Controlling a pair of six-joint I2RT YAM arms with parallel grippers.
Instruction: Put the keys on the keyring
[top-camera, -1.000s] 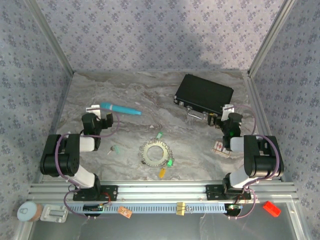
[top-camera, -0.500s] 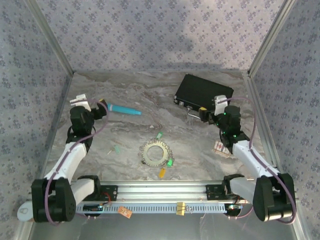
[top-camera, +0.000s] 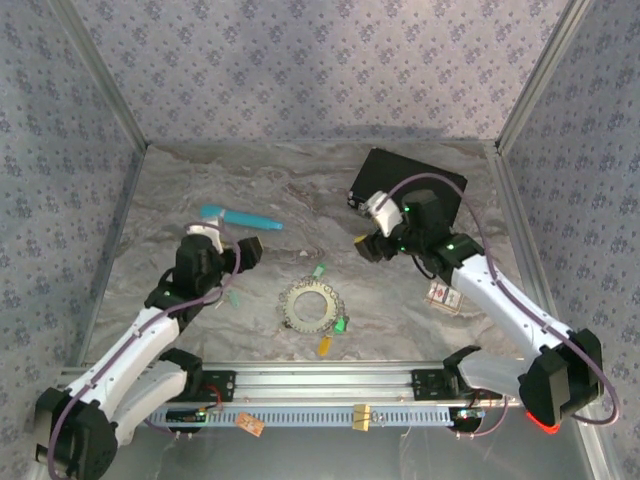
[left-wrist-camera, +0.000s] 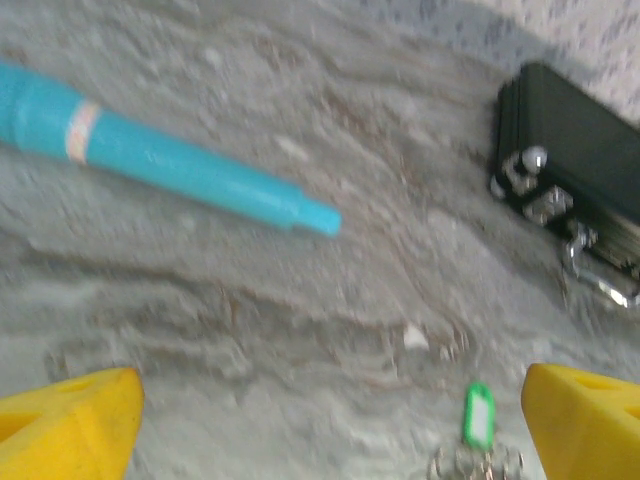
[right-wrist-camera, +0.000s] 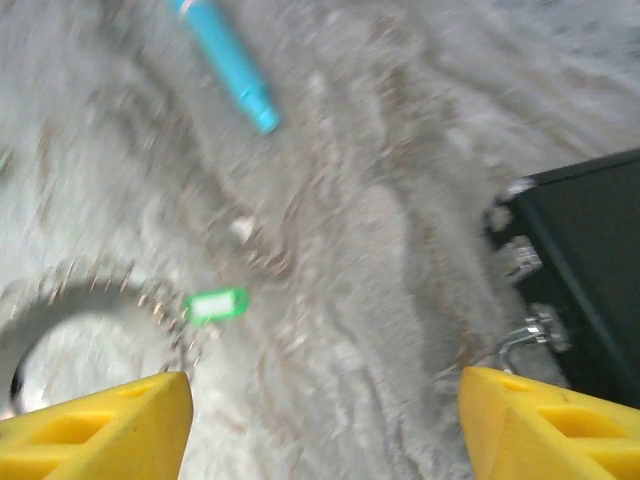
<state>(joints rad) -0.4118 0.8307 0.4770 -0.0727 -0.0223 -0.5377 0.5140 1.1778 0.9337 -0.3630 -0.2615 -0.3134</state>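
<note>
Keyring (top-camera: 311, 306) lying flat mid-table, toward the near edge. Green key (top-camera: 320, 270) just far of it, 2nd green key (top-camera: 340, 324) at its near-right rim, yellow key (top-camera: 325, 345) just near of that, pale key (top-camera: 232, 298) off to the left. Left gripper (top-camera: 228, 245) hanging just far of the pale key, jaws spread wide, gripping nothing. Right gripper (top-camera: 370, 228) far-right of the ring, near the case (top-camera: 425, 180), jaws likewise apart, holding nothing.

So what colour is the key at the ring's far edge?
Green key; right wrist view shows it best.
</note>
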